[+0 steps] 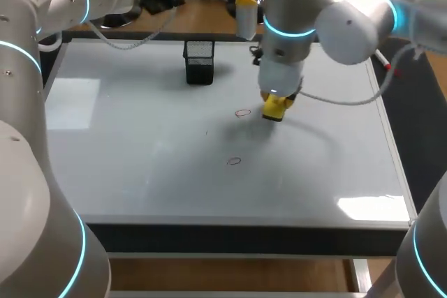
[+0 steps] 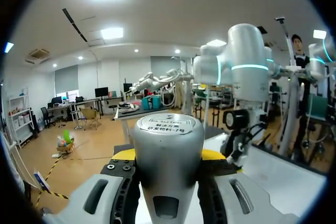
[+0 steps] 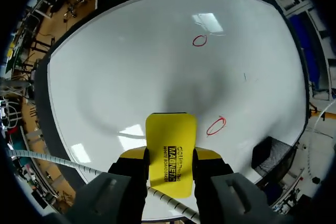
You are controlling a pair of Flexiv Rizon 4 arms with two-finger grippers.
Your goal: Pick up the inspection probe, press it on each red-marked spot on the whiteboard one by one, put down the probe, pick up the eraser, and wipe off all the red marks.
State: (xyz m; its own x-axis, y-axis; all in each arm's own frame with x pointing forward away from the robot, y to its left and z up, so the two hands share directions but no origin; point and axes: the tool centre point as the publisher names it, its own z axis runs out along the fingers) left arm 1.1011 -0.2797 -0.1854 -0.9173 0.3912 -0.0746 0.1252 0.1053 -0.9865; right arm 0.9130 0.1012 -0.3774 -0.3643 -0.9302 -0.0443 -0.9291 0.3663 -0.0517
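Note:
The whiteboard (image 1: 140, 144) covers the table and bears two small red circles. One red circle (image 1: 242, 112) (image 3: 216, 126) lies just beside the yellow eraser (image 1: 276, 108) (image 3: 170, 153). The other red circle (image 1: 234, 161) (image 3: 199, 40) sits nearer the front edge. My right gripper (image 1: 277, 106) (image 3: 170, 156) is shut on the eraser and holds it just over the board's middle. In the left wrist view my left gripper (image 2: 167, 156) is shut on the silver cylindrical probe (image 2: 167, 145), pointing out level over the table's side.
A black mesh holder (image 1: 199, 61) (image 3: 270, 156) stands at the back middle of the board. A white cable (image 1: 342, 99) trails from the right wrist over the board's right part. The raised board rim (image 1: 391, 137) runs along the right side.

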